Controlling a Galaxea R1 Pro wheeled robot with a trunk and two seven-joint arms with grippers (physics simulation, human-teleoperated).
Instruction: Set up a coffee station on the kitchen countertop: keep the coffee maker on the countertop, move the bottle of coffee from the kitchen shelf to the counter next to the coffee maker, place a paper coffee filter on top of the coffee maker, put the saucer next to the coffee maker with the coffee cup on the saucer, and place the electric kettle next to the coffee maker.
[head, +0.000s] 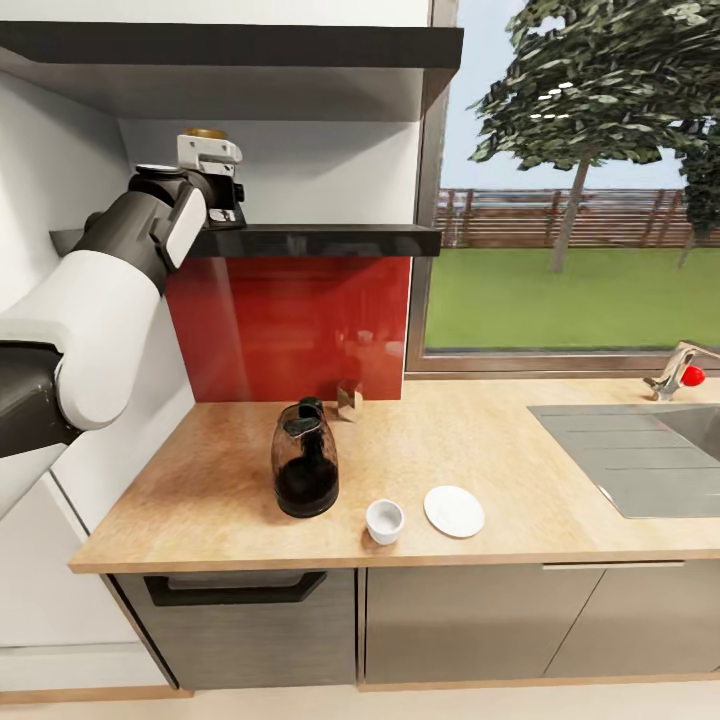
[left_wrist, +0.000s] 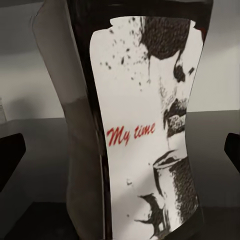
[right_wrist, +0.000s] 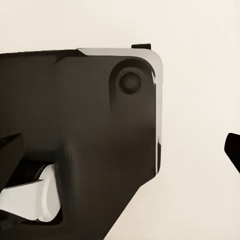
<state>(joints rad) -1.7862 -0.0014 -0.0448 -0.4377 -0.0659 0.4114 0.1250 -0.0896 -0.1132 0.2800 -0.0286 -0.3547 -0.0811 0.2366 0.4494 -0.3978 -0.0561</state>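
The bottle of coffee (left_wrist: 145, 130), dark and waisted with a white-and-black label, stands on the dark kitchen shelf (head: 320, 240); its yellow lid (head: 205, 132) pokes above my left gripper (head: 222, 190). That gripper (left_wrist: 120, 150) is open, with one finger (left_wrist: 10, 157) on each side of the jar and apart from it. The smoky glass electric kettle (head: 305, 460), the white coffee cup (head: 385, 520) and the saucer (head: 454, 511) sit on the kitchen countertop (head: 200, 500). The tan paper coffee filter (head: 349, 400) stands by the red backsplash. My right gripper (right_wrist: 120, 150) is open. The coffee maker is out of view.
A second dark shelf (head: 230, 45) hangs above the one with the jar. A sink (head: 640, 450) with a red-knobbed tap (head: 680, 372) is set into the worktop at the right, below a large window (head: 570, 190). A white wall borders the left.
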